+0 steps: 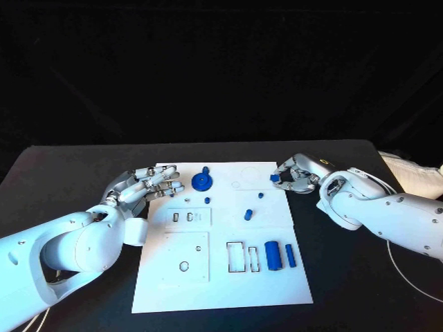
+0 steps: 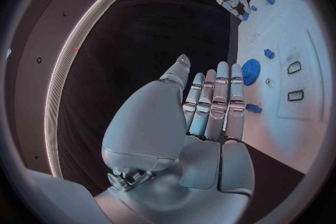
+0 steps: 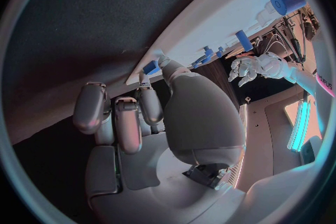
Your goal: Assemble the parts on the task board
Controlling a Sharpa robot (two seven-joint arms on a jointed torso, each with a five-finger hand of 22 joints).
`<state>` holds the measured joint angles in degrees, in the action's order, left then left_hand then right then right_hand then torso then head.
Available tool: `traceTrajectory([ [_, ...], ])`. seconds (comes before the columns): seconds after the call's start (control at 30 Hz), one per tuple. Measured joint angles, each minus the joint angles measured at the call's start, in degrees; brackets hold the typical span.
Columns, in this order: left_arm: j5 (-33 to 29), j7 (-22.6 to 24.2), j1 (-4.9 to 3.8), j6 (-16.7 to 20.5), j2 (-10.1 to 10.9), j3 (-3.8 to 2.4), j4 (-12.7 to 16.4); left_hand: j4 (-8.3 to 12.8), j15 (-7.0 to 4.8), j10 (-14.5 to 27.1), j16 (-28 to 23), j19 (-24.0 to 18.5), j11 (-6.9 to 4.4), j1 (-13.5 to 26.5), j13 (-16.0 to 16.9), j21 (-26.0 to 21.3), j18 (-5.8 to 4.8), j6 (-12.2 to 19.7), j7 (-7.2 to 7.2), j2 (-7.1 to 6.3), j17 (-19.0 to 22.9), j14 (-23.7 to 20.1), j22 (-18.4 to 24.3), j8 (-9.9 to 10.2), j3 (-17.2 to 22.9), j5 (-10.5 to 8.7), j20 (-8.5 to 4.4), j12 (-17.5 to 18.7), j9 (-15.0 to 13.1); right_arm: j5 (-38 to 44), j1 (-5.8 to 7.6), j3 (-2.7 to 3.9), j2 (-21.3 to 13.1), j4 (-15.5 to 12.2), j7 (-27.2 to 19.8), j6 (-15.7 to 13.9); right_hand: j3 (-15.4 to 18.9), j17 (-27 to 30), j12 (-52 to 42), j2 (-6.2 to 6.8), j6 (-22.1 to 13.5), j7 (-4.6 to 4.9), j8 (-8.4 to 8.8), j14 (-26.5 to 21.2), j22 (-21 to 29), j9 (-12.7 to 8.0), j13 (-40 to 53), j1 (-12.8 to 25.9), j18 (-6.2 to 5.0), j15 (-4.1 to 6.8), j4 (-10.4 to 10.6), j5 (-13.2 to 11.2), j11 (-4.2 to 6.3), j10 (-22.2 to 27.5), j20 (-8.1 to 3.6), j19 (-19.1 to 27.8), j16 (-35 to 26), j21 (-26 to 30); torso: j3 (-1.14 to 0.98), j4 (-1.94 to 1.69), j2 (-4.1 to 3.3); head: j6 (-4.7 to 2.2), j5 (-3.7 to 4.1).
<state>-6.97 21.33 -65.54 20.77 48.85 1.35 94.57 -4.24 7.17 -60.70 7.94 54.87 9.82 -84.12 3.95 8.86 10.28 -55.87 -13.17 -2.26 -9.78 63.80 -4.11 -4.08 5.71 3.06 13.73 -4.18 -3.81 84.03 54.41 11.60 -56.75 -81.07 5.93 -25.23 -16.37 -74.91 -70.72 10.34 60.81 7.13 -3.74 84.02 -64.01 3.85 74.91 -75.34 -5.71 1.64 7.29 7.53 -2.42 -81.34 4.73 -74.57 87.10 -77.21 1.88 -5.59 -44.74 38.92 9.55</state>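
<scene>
Black cloth hung behind the black desk (image 1: 72, 166), and the white task board (image 1: 221, 277) lay at its middle, reaching toward the near edge. On the board's far part sat a round blue gear (image 1: 203, 182) with a small blue peg (image 1: 208, 200) just nearer than it. A short blue pin (image 1: 248, 214) lay near the board's middle, and toward the near right a thick blue cylinder (image 1: 273, 255) lay beside a thinner blue rod (image 1: 291, 255), next to two rectangular slots (image 1: 243, 257).

The left hand (image 1: 144, 185) hovered over the board's far left edge, its fingers (image 2: 218, 102) stretched out almost straight and side by side, holding nothing; the gear sat just past their tips.

The right hand (image 1: 296, 175) was at the board's far right corner, its fingers (image 3: 119, 117) curled inward, and a small blue part (image 1: 275, 178) showed at their tips. I could not tell whether it was truly pinched or only touched.
</scene>
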Motion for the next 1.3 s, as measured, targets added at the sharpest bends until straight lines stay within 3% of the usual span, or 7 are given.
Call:
traceTrajectory([
  [0.23, 0.0, 0.0, 0.01, 0.0, -0.01, 0.0, 0.0, 0.0, 0.0, 0.0, 0.0, 0.0, 0.0, 0.0, 0.0, 0.0, 0.0, 0.0, 0.0, 0.0, 0.01, 0.0, 0.0, 0.0, 0.0, 0.0, 0.0, 0.0, 0.0, -0.11, 0.01, 0.02, -0.03, 0.08, -0.2, 0.01, 0.0, 0.0, 0.0, -0.7, 0.13, 0.12, -0.19, 0.0, -0.09, 0.09, 0.0, -0.7, 0.0, 0.0, 0.0, -0.01, 0.0, 0.0, 0.0, 0.0, 0.0, 0.0, 0.01, 0.01, -0.01, 0.03, 0.03],
  [0.53, 0.0, 0.0, 0.01, 0.0, 0.01, 0.0, 0.04, 0.0, 0.0, 0.0, 0.0, 0.0, 0.0, 0.0, 0.0, 0.0, 0.0, 0.0, 0.0, 0.0, 0.01, 0.0, 0.0, 0.0, 0.0, 0.0, 0.0, 0.0, 0.0, -0.25, 0.02, 0.12, 0.28, 0.39, -0.36, -0.11, -0.04, -0.02, -0.39, -2.42, 1.86, -0.8, -0.93, 0.0, -0.64, 0.24, 0.04, -2.41, 0.0, 0.0, -0.04, -0.25, 0.22, -0.22, 0.0, 0.0, 0.0, -0.01, 0.01, 0.05, -0.02, 0.1, 0.13],
  [0.87, 0.0, 0.0, 0.01, 0.01, 0.02, 0.0, 0.06, 0.0, 0.0, 0.0, 0.0, 0.0, 0.0, 0.0, 0.0, 0.0, 0.0, 0.0, 0.0, 0.0, 0.02, 0.0, -0.01, 0.0, 0.0, 0.0, 0.0, 0.0, 0.0, 0.61, -0.32, 0.25, 0.92, 0.13, 0.39, -1.19, -0.62, -0.04, -0.62, -3.32, 3.98, -1.27, -1.81, 0.01, -1.3, 0.48, 0.19, -3.32, 0.0, 0.43, -0.62, -1.65, 0.67, -0.67, -0.44, -0.44, 0.23, -0.24, 0.01, -0.04, 0.0, 0.29, 0.18],
  [1.3, 0.0, -0.01, 0.02, 0.01, 0.0, 0.0, 0.05, 0.22, 0.0, 0.0, 0.0, 0.0, 0.0, -0.24, 0.0, -0.1, 0.0, 0.0, 0.0, 0.24, -0.01, 0.0, -0.01, 0.0, 0.23, 0.0, 0.0, 0.0, 0.0, 3.6, -1.13, -0.09, 1.13, -2.59, 1.72, -2.94, -1.29, -0.03, -1.71, -3.95, 4.53, -0.78, -1.84, -0.07, -2.38, 0.49, 0.0, -3.94, 0.0, 1.17, -0.96, -0.31, 1.73, -1.38, -1.16, -1.16, 0.72, -0.74, 0.02, 0.02, 0.07, 0.32, 0.1],
])
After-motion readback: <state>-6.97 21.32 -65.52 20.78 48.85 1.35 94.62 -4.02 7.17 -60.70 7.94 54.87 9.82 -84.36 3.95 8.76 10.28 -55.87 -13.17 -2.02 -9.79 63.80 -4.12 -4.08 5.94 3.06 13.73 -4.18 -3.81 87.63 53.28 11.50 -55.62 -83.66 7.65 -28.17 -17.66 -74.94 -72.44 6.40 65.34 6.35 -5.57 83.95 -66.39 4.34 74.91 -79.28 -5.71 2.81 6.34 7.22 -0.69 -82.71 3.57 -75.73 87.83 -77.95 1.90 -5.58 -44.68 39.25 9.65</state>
